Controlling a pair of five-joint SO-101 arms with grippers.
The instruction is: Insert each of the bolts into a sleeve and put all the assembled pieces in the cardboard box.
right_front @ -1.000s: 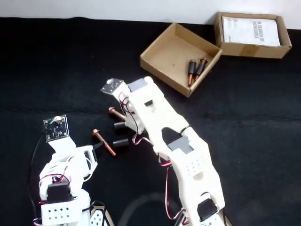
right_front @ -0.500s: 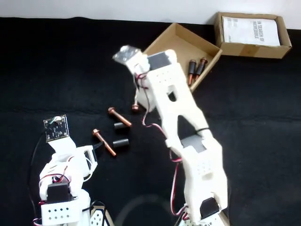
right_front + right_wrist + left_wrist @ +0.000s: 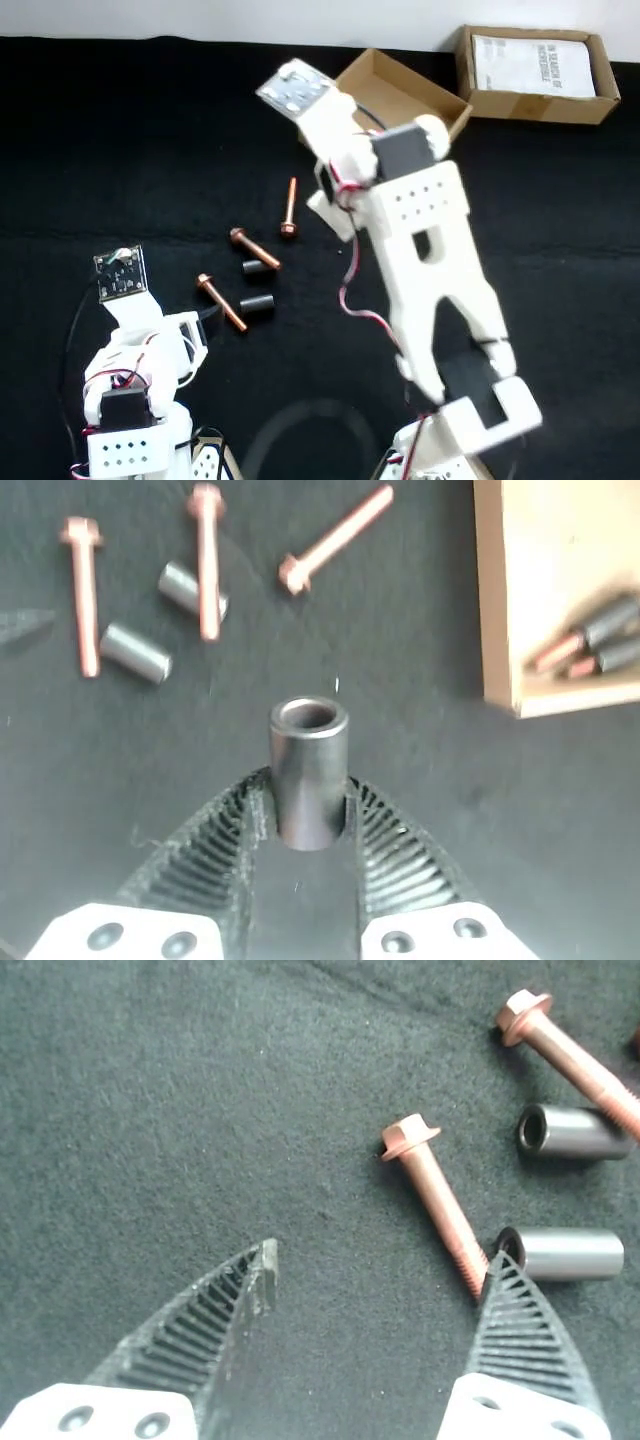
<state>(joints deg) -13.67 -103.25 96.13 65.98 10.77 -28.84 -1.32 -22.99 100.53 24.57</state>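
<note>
Black table (image 3: 120, 150), frame centre: three bolts (image 3: 254, 249) and two sleeves (image 3: 257, 304) lie unassembled. Right pincer (image 3: 305, 800) clenches a third sleeve (image 3: 308, 750); left pincer (image 3: 382, 1258) released. Two assembled pieces (image 3: 590, 645) already occupy the cardboard box (image 3: 560, 550).

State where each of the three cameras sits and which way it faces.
High view: fixed above the table, looking down; left arm and right arm show.
Left wrist view: on the left wrist, facing down at a bolt and a lying sleeve; open left pincer shows.
Right wrist view: on the right wrist, facing down; right pincer shows, gripping the held sleeve.
Shared: high and right wrist views both show the cardboard box.
</note>
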